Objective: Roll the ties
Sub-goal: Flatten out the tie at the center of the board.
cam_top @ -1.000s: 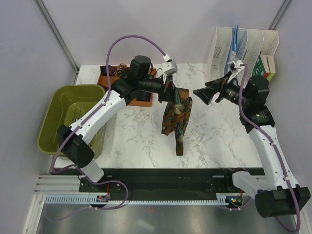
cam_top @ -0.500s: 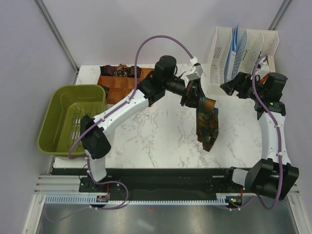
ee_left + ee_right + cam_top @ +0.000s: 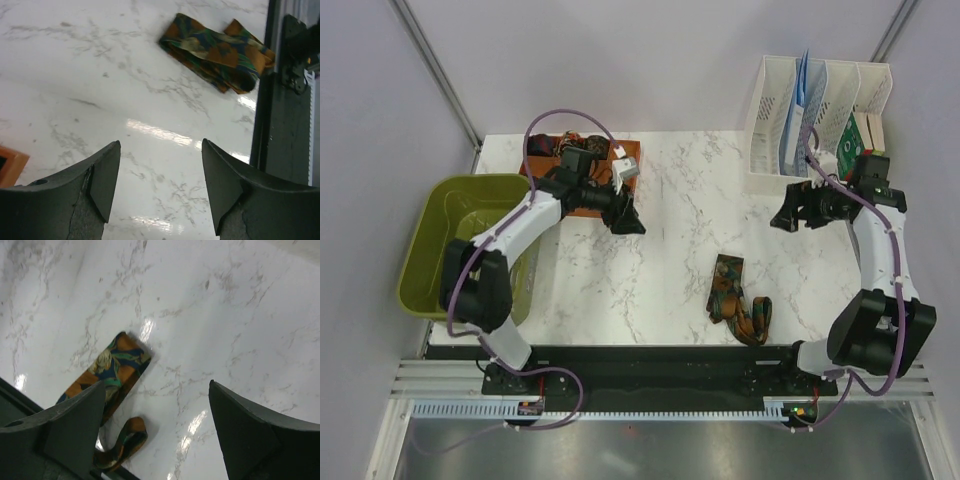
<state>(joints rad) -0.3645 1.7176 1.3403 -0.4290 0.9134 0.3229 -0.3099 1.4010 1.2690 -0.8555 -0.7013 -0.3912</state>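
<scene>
Tie [image 3: 735, 298], crumpled orange-green patterned fabric, glossy marble table [image 3: 670, 250]

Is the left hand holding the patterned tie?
No, the left hand stands open and empty; the patterned tie lies loose on the table.

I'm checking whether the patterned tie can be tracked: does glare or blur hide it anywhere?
Left wrist: tie sharp, glare streaks on the table beside it, none on it. Right wrist: bright spots near the tie, fingers slightly blurred. Top external: even light, tie small but clear.
</scene>
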